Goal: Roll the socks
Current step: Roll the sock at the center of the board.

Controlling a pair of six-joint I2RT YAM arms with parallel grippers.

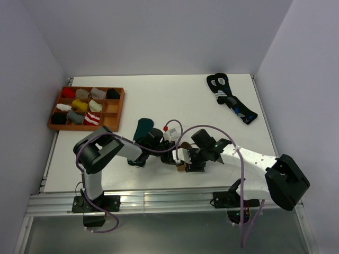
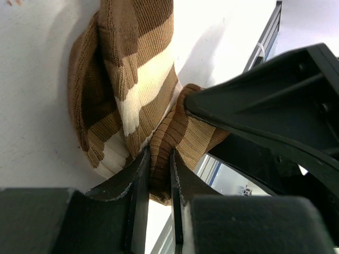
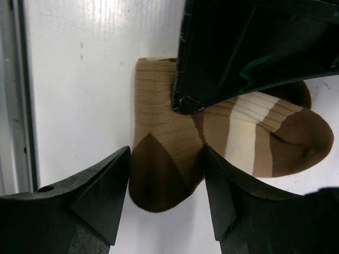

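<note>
The brown sock with cream stripes (image 1: 181,168) lies bunched on the white table near the front edge, between my two grippers. My left gripper (image 1: 172,153) is shut on a fold of it; in the left wrist view the jaws (image 2: 159,159) pinch the knit and the sock (image 2: 137,79) spreads beyond them. My right gripper (image 1: 189,159) is open; in the right wrist view it (image 3: 167,151) straddles the sock's dark heel, and the sock (image 3: 249,132) runs off to the right, partly under the left gripper. The dark green sock (image 1: 142,128) lies behind the left arm, its bear figure hidden.
A brown wooden tray (image 1: 117,108) with several rolled socks in compartments stands at the back left. Black socks with blue-and-white marks (image 1: 231,99) lie at the back right. The table's metal front rail (image 1: 159,198) is close to the grippers.
</note>
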